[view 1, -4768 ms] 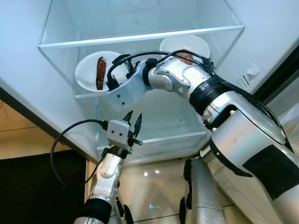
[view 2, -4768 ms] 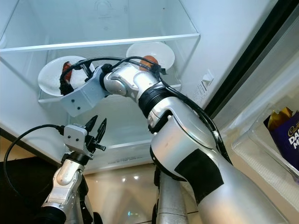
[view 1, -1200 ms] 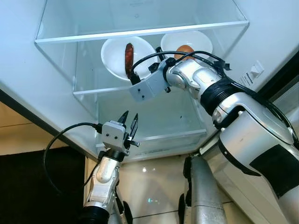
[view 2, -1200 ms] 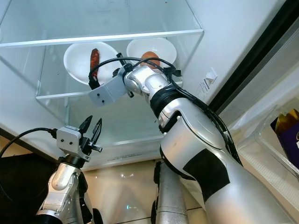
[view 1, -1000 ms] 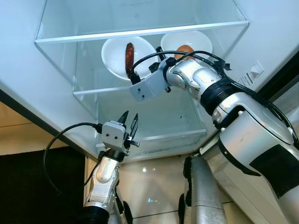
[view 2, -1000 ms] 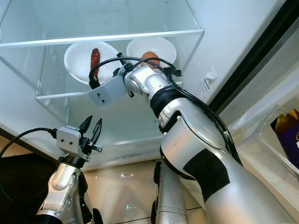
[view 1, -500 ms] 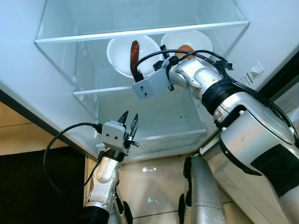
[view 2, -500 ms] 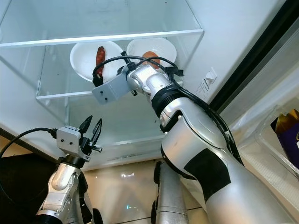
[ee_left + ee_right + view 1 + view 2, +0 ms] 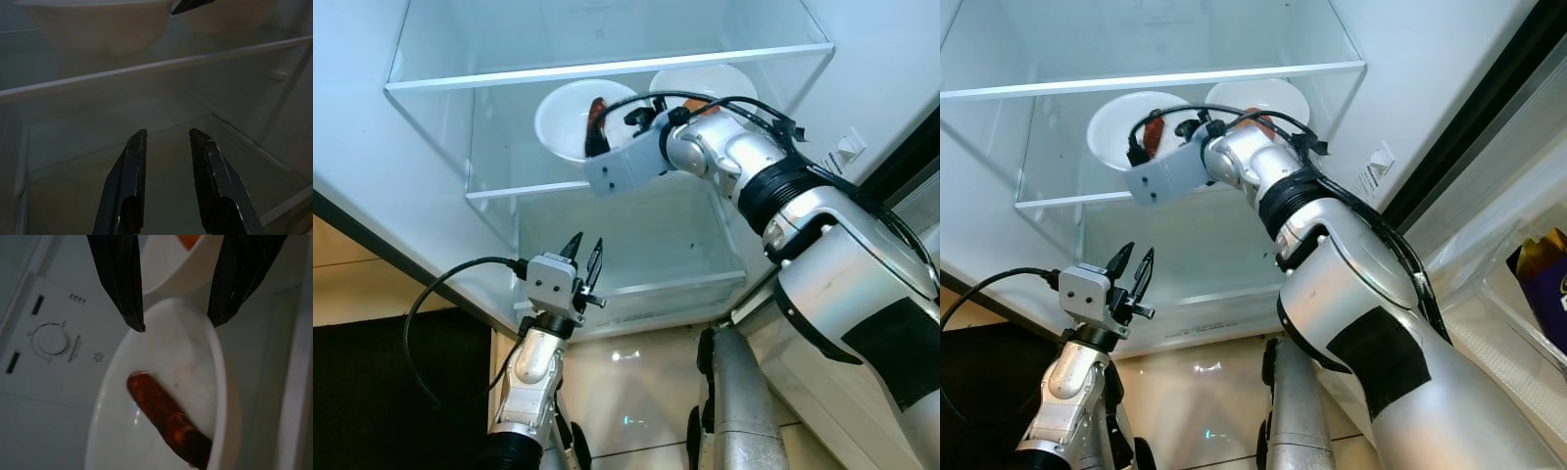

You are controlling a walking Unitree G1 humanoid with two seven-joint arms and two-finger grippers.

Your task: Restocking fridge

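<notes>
A white bowl (image 9: 558,122) holding a brown sausage (image 9: 166,418) stands on the fridge's middle glass shelf (image 9: 509,190). Right beside it is a second white bowl (image 9: 705,80) with an orange item (image 9: 188,240) in it. My right gripper (image 9: 177,325) reaches into the fridge and hangs open just over the sausage bowl's rim, its wrist block (image 9: 622,166) covering part of the bowl. My left gripper (image 9: 585,255) is open and holds nothing, low down in front of the bottom compartment, pointing into it (image 9: 166,139).
An upper glass shelf (image 9: 607,67) runs above the bowls. The fridge's temperature dial (image 9: 51,340) is on the back wall. A lower glass ledge (image 9: 675,286) lies behind my left gripper. A door bin at the right holds a purple chocolate pack (image 9: 1542,274).
The sausage bowl has slid right along the shelf, up against the second bowl. My right wrist has moved sideways and come down a little. The left arm has stayed still.
</notes>
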